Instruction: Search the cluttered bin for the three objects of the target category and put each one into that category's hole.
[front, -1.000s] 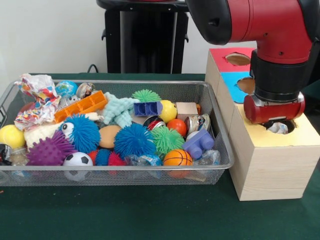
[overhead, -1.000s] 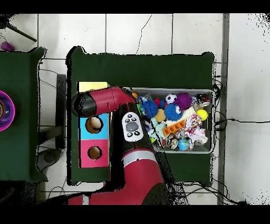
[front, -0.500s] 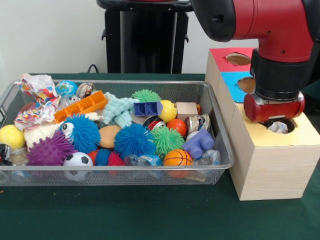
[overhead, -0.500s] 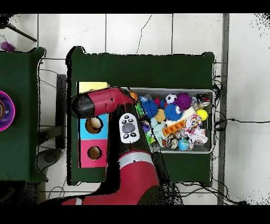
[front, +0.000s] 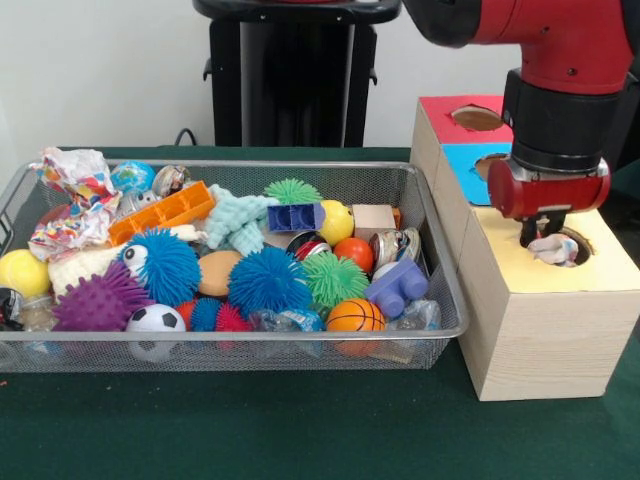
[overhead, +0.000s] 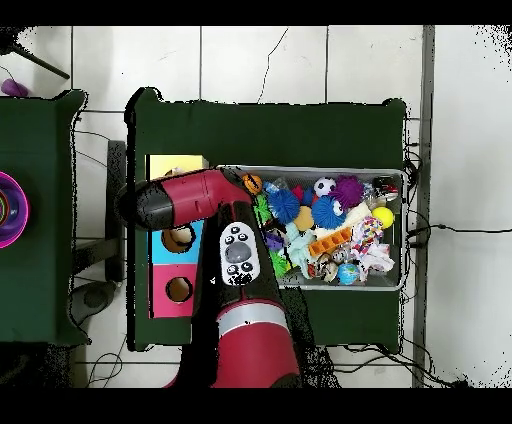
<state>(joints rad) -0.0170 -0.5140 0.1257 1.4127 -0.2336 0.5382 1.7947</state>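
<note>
My gripper hangs over the hole in the yellow section of the wooden sorting box, just above it. A crumpled white wad sits in the mouth of that hole, loose from the gripper, which is closed. One dark finger shows beside the wad. The wire bin to the left holds several toys: spiky balls, a small basketball, a soccer ball, blocks and crumpled wrappers. In the overhead view the arm covers the gripper and the yellow hole.
The box also has a blue section and a red section, each with a round hole. In the overhead view the bin lies right of the box. Green cloth covers the table.
The gripper has risen a little above the yellow hole. The white wad stayed in the hole's mouth. The upper arm has swung toward the box.
</note>
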